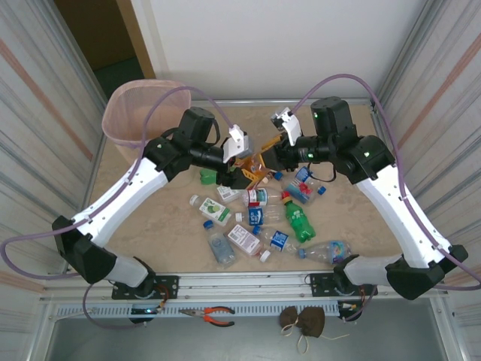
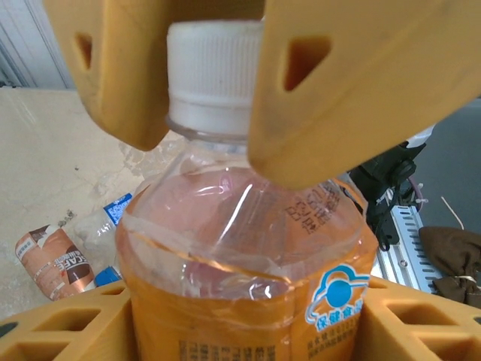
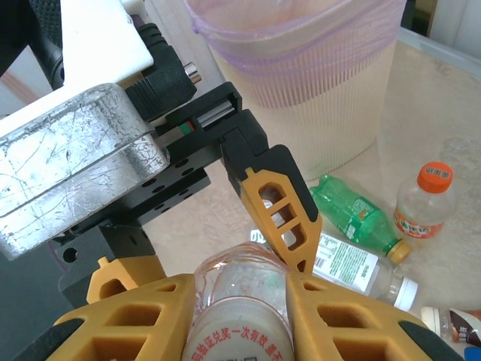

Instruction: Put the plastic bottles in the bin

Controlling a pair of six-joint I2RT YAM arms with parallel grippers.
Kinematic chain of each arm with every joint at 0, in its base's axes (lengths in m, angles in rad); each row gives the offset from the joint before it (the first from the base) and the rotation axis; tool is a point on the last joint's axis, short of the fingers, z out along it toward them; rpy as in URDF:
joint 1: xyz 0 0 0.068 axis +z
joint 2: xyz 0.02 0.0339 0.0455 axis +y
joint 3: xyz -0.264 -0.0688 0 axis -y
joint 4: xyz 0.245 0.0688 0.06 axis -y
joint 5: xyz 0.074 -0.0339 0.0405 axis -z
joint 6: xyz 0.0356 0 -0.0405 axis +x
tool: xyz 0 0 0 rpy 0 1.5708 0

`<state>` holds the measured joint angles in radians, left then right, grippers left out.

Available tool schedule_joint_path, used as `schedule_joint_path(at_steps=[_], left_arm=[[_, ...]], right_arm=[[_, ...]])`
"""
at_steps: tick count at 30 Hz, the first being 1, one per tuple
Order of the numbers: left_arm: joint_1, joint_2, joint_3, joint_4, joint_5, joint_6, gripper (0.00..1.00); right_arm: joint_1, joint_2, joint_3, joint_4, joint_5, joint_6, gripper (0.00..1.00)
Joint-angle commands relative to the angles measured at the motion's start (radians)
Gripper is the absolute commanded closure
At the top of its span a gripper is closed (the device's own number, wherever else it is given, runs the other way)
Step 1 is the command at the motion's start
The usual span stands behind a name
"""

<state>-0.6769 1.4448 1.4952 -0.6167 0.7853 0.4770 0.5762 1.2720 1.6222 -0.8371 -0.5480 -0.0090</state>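
Inventory: one bin (image 1: 143, 113). Two robot arms, the left arm (image 1: 129, 188) and the right arm (image 1: 398, 197). Plastic bottles (image 1: 246, 241): about a dozen lying loose, exact total indeterminate where they overlap; at least two of these are green. One further orange-labelled bottle (image 2: 248, 308) with a white cap. One pair of pliers (image 1: 218, 316). One brown cloth item (image 1: 303, 322).

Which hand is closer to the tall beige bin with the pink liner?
Left. Both meet at one orange-labelled plastic bottle; the left hand is on its bin side, the right hand on the far side.
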Motion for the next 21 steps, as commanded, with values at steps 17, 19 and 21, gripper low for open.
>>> schedule_joint_path(at_steps=[17,19,21], left_arm=[[-0.017,-0.005,-0.02,-0.059,0.029,0.081,0.39],[-0.016,-0.007,-0.021,-0.059,0.032,0.081,0.41],[-0.017,-0.008,-0.021,-0.058,0.033,0.081,0.43]], right_arm=[[0.005,-0.04,0.046,0.0,-0.006,0.006,0.78],[0.005,-0.042,0.045,0.0,0.001,0.008,0.78],[0.006,-0.039,0.045,0.002,0.005,0.01,0.77]])
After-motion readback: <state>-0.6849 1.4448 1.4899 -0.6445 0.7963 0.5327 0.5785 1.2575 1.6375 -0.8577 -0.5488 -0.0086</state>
